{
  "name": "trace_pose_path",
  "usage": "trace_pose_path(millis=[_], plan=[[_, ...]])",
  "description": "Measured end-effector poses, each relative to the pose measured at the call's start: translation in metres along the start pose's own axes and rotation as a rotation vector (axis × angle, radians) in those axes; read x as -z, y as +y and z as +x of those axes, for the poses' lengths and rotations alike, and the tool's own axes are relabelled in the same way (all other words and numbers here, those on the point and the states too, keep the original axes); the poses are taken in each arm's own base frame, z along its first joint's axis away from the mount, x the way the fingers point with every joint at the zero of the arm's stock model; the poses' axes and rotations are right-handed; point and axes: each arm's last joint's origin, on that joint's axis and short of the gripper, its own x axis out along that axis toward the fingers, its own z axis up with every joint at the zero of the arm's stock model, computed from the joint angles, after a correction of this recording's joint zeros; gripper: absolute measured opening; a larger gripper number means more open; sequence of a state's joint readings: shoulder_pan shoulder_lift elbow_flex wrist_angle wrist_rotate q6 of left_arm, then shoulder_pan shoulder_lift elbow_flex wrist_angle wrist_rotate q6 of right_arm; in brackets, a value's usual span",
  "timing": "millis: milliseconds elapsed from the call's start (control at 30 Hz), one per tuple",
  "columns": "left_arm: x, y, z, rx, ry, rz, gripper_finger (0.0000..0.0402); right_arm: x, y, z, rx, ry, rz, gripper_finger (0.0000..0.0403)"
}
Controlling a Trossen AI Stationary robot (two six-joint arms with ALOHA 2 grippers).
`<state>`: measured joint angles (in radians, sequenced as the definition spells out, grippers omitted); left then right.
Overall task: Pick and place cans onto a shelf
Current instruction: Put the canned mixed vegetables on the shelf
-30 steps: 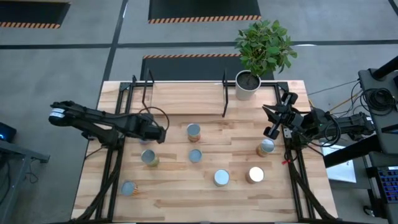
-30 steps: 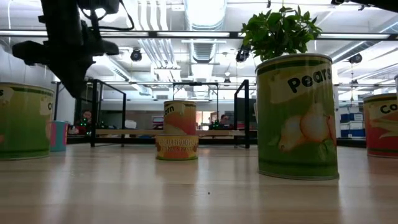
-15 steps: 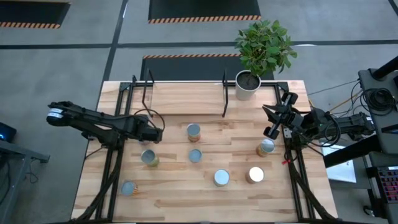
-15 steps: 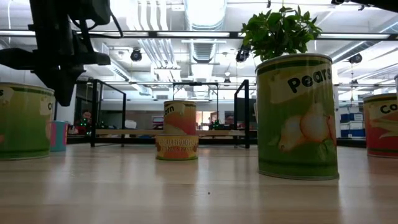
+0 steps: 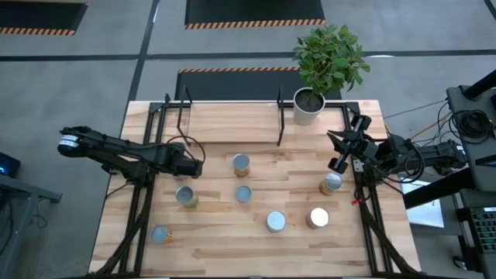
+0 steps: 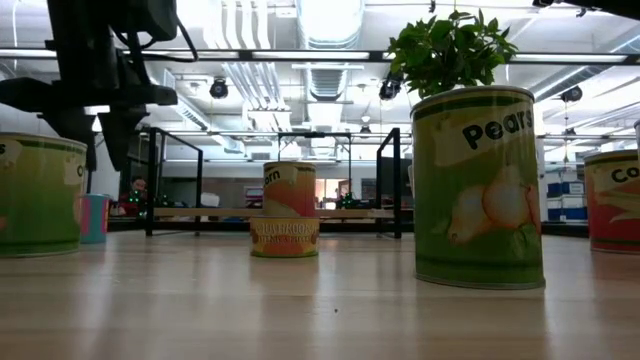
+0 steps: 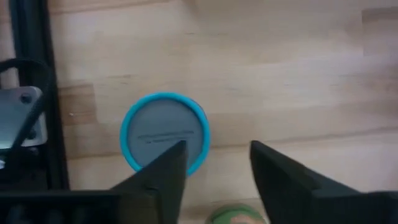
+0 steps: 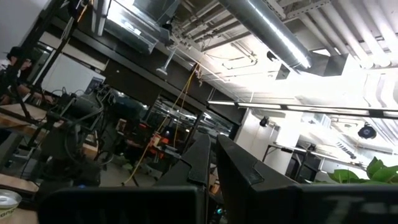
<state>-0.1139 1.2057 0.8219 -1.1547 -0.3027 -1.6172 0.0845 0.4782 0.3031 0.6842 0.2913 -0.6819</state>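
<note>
Several cans stand upright on the wooden table: [image 5: 241, 163], [image 5: 186, 197], [image 5: 243, 194], [image 5: 276, 222], [image 5: 318, 218], [image 5: 332, 183], [image 5: 160, 234]. One more can, with a blue-rimmed grey top [image 7: 165, 130], stands right below my left gripper [image 7: 217, 162]. That gripper [image 6: 100, 135] points down, open, and hovers above this can without touching it. The shelf [image 5: 232, 120], black rods over a light board, stands at the table's far edge [image 6: 275, 212]. My right gripper [image 5: 341, 151] waits shut at the right edge, tipped upward [image 8: 211, 155].
A white plant pot [image 5: 308, 105] with a leafy plant stands at the far right, beside the shelf. Dark frame rails of the arm mounts run along the table's left side [image 5: 136, 209] and right side [image 5: 372, 225]. In the low view a green pear can [image 6: 480, 185] looms close.
My left gripper has opened: its fingertips were together half a second ago and now stand apart above the blue-topped can. The cans have not moved.
</note>
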Motion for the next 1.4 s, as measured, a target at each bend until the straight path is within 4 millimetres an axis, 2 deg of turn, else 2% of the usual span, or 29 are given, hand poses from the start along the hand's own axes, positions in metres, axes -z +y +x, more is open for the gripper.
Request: trace_pose_path(millis=[200, 400, 1133, 1400], plan=[[0.001, 0.005, 0.006, -0.043, -0.023, -0.021, 0.0268, 0.0, 0.0, 0.0, -0.002, 0.002, -0.004, 0.0018], [0.005, 0.015, 0.019, -0.102, -0.029, -0.046, 0.0311, 0.001, 0.001, 0.0, -0.01, 0.012, -0.018, 0.0018], [0.013, 0.023, 0.047, -0.086, -0.043, -0.079, 0.0301, 0.002, 0.002, 0.0, -0.016, 0.02, -0.033, 0.0018], [0.012, 0.021, 0.046, -0.078, -0.04, -0.072, 0.0284, 0.002, 0.002, 0.0, -0.016, 0.019, -0.037, 0.0018]])
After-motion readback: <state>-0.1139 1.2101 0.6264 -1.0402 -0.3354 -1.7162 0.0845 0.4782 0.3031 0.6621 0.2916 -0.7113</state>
